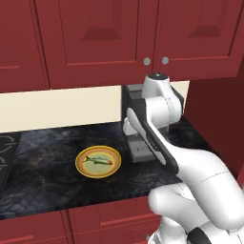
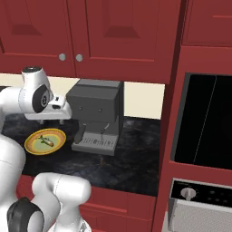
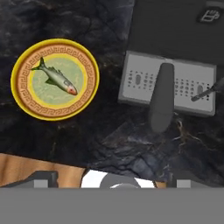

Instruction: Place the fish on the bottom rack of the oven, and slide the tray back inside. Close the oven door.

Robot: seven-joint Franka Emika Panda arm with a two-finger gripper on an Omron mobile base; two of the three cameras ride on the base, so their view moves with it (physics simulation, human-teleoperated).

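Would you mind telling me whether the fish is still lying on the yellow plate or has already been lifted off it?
Still on the plate: the fish lies flat across the centre of the yellow plate on the dark counter.

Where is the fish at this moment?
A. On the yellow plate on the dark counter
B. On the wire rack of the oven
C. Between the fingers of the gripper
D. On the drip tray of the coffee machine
A: the fish lies on the yellow plate, left of the coffee machine.

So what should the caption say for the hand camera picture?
Looking down on a fish lying on a yellow plate, beside a grey coffee machine on the dark counter.
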